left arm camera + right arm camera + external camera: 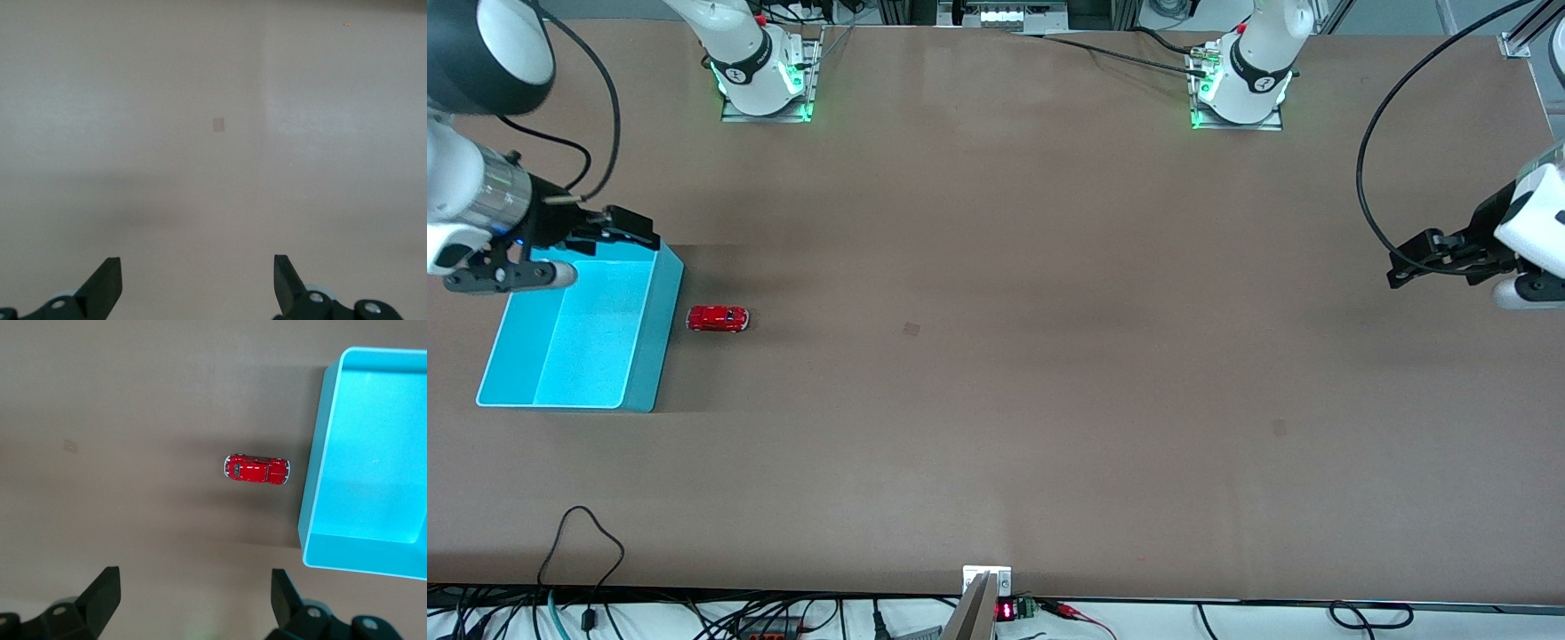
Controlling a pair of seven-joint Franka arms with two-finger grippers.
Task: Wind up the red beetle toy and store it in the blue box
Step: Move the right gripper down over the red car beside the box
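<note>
The red beetle toy [718, 318] stands on the brown table beside the blue box [656, 342], on the side of the box that faces the table's middle. The box is empty. My right gripper [633, 229] hangs open and empty above the box's corner farthest from the front camera. The right wrist view shows the toy [257, 469] next to the box's wall [316, 463], ahead of the open right gripper [193, 579]. My left gripper [1407, 264] waits open and empty above the table at the left arm's end; its wrist view shows the open gripper [197, 267] over bare table.
A small square mark [912, 329] lies on the table near its middle and shows in the right wrist view. Cables [578, 533] and a small mount [985, 587] sit at the table's edge nearest the front camera.
</note>
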